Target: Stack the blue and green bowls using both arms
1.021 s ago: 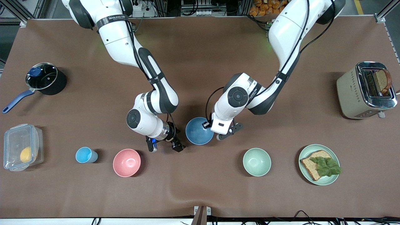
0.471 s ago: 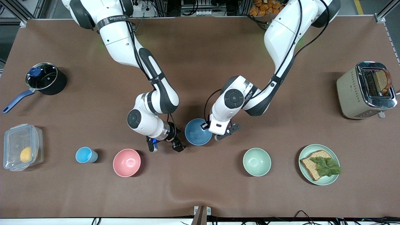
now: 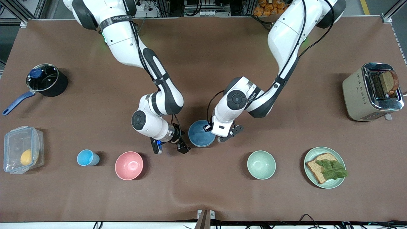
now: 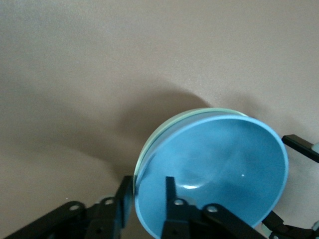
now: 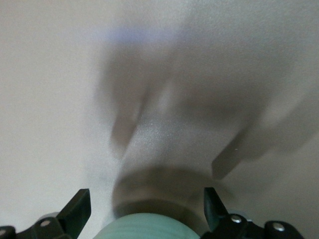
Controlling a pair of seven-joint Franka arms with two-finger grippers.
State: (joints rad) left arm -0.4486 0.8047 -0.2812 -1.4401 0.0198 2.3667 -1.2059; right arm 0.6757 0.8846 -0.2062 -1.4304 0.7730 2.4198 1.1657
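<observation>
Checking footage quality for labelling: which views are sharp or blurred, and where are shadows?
Front view: sharp, evenly lit, soft shadows beside the blue bowl. Left wrist view: bowl sharp, left pincer near and dark. Right wrist view: smeared, shadowy around the open right pincer.

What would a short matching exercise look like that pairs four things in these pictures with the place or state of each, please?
Things:
1. blue bowl
2. left tool
3. right tool
4. toast slice

Place or state:
A. open, over the table between the pink bowl and the blue bowl
B. standing in a slot of the toaster
C. nested in the green bowl
D. shut on the blue bowl's rim

Pairs: 1-C, 2-D, 3-A, 4-B.
</observation>
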